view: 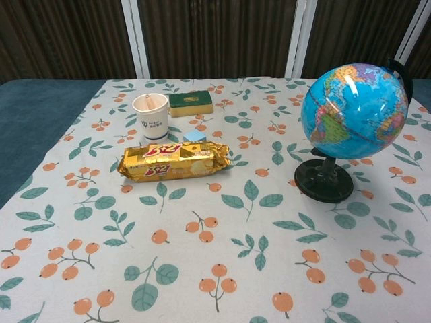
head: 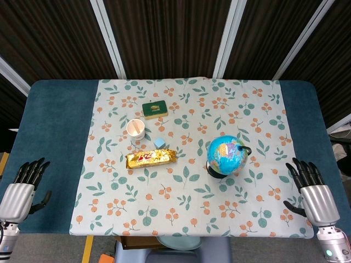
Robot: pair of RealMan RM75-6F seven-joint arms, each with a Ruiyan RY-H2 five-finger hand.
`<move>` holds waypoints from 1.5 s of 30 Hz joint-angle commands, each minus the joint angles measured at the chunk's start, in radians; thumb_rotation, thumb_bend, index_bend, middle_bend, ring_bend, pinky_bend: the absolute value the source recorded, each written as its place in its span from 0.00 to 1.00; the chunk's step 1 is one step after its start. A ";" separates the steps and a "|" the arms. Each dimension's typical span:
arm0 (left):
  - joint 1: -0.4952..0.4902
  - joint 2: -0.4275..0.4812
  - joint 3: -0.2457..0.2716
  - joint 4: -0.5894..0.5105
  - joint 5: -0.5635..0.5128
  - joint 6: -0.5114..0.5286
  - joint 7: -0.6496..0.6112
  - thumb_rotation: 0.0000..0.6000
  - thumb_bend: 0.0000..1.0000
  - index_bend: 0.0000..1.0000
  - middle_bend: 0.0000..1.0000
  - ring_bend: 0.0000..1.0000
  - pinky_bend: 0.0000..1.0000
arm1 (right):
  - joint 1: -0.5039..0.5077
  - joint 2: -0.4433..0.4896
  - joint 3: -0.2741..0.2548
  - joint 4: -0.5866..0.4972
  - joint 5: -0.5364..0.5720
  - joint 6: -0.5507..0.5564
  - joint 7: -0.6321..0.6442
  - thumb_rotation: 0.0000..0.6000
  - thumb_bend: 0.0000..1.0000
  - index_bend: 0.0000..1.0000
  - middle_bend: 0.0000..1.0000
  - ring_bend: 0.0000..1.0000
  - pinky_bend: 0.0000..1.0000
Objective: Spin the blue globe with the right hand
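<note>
The blue globe stands upright on its black round base right of the table's middle; in the chest view the globe fills the upper right. My right hand hovers above the table's right front edge, fingers spread, holding nothing, well to the right of the globe. Above the left front edge hovers my left hand, fingers stretched out and empty. Neither hand shows in the chest view.
A gold snack packet lies left of the globe, with a small light-blue cube behind it. A white paper cup and a green sponge stand further back. The floral cloth covers the blue table.
</note>
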 commanded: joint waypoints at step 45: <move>-0.027 0.025 0.022 -0.021 -0.040 -0.094 -0.006 1.00 0.43 0.01 0.00 0.00 0.04 | 0.338 -0.272 0.244 -0.159 0.120 -0.206 -0.227 1.00 0.12 0.00 0.00 0.00 0.00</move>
